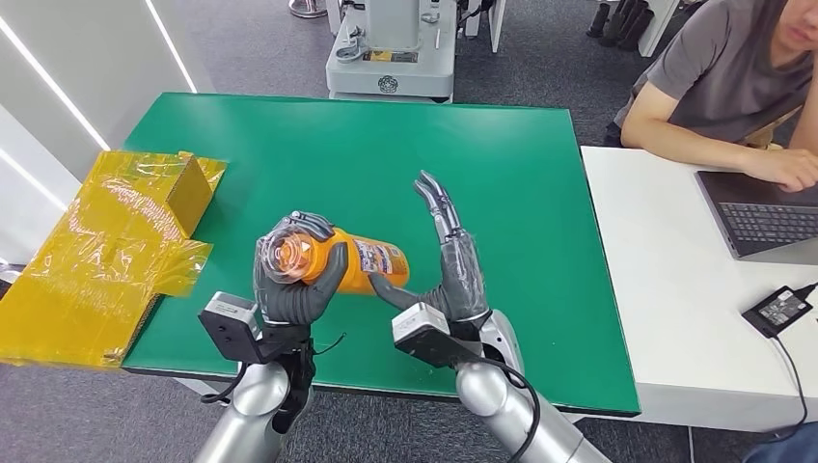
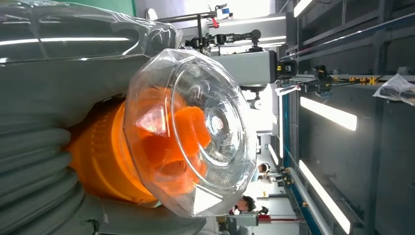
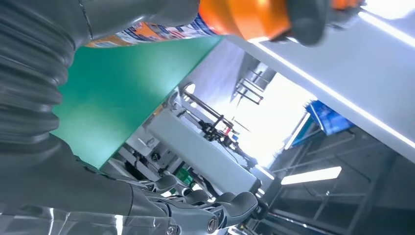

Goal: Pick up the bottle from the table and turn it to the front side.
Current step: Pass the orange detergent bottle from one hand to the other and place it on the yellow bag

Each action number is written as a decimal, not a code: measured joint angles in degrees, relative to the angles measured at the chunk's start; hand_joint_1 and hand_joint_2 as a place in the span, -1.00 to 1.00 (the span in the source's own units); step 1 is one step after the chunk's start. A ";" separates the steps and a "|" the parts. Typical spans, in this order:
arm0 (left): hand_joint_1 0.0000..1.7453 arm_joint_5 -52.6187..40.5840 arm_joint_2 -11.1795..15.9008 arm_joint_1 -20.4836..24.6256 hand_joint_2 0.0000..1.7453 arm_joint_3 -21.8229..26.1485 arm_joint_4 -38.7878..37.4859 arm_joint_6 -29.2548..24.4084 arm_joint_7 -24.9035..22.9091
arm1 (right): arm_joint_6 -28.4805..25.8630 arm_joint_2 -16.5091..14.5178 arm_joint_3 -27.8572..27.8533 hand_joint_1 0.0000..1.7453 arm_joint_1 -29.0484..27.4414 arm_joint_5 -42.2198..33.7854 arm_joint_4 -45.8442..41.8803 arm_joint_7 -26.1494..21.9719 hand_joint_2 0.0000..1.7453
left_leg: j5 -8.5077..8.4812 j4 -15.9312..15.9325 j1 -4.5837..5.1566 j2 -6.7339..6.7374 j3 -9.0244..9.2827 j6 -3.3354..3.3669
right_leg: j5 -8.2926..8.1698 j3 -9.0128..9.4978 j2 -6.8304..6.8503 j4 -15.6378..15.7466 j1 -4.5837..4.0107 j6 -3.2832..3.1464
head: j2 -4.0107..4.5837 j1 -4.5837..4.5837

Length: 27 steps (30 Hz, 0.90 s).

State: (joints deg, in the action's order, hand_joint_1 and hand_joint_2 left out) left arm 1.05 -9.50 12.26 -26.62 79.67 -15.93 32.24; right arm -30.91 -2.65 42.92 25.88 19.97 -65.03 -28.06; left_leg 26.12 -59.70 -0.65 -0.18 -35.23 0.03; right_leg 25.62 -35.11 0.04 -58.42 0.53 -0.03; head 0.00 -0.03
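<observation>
An orange bottle [image 1: 362,266] with a clear faceted cap [image 1: 288,253] and a printed label is lifted off the green table [image 1: 367,164], tilted steeply with the cap end up. My left hand [image 1: 292,282] grips its cap end, fingers wrapped over the neck. In the left wrist view the clear cap [image 2: 195,132] looms close, orange [image 2: 103,156] behind it. My right hand [image 1: 446,262] stands beside the bottle's far end with fingers straight and spread; its thumb touches the bottle's underside. The right wrist view shows the bottle [image 3: 235,17] and the straight fingers [image 3: 215,205].
A yellow cellophane-wrapped box [image 1: 106,251] lies at the table's left edge. To the right stands a white table [image 1: 656,289] with a laptop [image 1: 762,217] and a black power adapter [image 1: 779,307]; a person [image 1: 723,77] sits there. A grey machine base [image 1: 391,58] stands beyond the far edge.
</observation>
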 joint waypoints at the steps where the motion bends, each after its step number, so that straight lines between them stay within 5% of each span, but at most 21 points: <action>1: 1.00 0.00 0.08 -0.02 1.00 0.00 0.00 -0.03 0.00 | -0.02 0.14 -0.13 -1.00 -0.47 -0.15 -1.11 -0.09 1.00 | 0.00 0.00 0.00 0.00 0.00 0.00 | 0.00 0.00 0.00 0.00 0.00 0.00 | 0.00 0.00; 27: 1.00 -5.54 -0.15 -2.18 1.00 0.75 0.76 -0.32 -0.95 | -2.82 0.73 -6.52 -1.00 -16.61 -3.55 -23.30 -4.26 1.00 | 0.03 0.02 0.00 -0.01 0.00 -0.03 | 0.04 0.01 0.01 -0.01 0.00 -0.01 | 0.00 -0.01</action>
State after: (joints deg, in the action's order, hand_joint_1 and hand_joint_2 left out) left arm -4.49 -9.66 10.08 -25.87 80.43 -16.25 31.29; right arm -33.73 -1.92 36.40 9.28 16.43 -88.33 -32.32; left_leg 26.16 -59.68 -0.65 -0.19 -35.23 0.00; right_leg 25.67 -35.10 0.06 -58.42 0.53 -0.04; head 0.00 -0.03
